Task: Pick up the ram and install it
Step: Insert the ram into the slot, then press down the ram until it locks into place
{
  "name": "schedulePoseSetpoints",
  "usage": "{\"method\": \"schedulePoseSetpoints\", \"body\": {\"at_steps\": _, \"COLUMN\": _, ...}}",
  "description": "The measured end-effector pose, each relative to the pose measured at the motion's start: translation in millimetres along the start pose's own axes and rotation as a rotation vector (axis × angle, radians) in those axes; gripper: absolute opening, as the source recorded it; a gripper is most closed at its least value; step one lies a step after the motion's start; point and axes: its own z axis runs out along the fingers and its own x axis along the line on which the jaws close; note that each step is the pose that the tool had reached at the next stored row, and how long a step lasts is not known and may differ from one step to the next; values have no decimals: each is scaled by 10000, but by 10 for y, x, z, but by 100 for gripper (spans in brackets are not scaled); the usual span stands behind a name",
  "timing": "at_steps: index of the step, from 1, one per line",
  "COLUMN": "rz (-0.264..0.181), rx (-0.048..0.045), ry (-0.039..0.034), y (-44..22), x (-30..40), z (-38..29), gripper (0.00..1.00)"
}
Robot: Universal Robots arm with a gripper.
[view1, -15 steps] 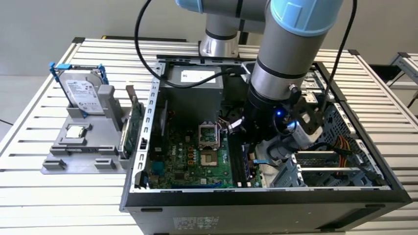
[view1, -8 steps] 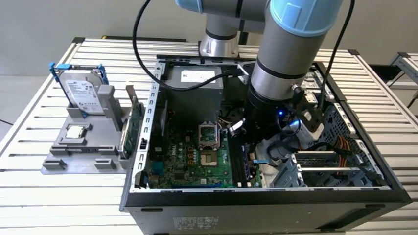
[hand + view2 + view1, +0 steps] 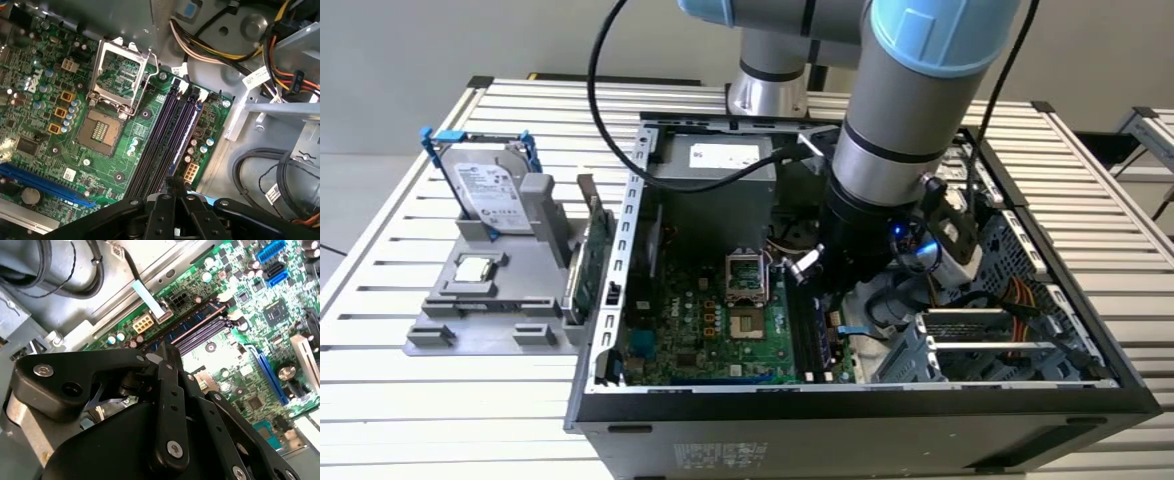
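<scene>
- While reaching down into the open computer case [image 3: 620, 300], sits with the gripper [image 3: 807, 270] low over the motherboard [image 3: 707, 320], just above the memory slots [image 3: 803, 338] in the exterior view.
- Leaves the fixture with the hard drive [image 3: 491, 195] well apart, off toward the exterior view's left.
- Over to the second wrist view: shows the gripper [image 3: 167, 352] with black fingers pressed together, nothing visibly clamped between them.
- Points that closed tip at what looks like the ram [image 3: 192, 320], a dark bluish stick lying in the slot nearest the white power connector [image 3: 142, 323].
- Cannot say from here whether tip and stick are touching.
- On to the first wrist view: puts the gripper [image 3: 172, 184] right at the near end of the slot rows.
- Runs the ram [image 3: 186, 132] lengthwise straight away from the fingertips, in the outermost slot, far side from the processor socket [image 3: 102, 131].
- Looks seated rather than carried, as a judgement.
</scene>
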Motion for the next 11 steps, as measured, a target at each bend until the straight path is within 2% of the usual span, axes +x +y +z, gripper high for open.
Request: {"method": "schedulePoseSetpoints", "body": {"at_steps": 11, "rz": -1377, "rx": -20, "ry": -43, "y": 5, "x": 11, "z": 11, "gripper": 0}}
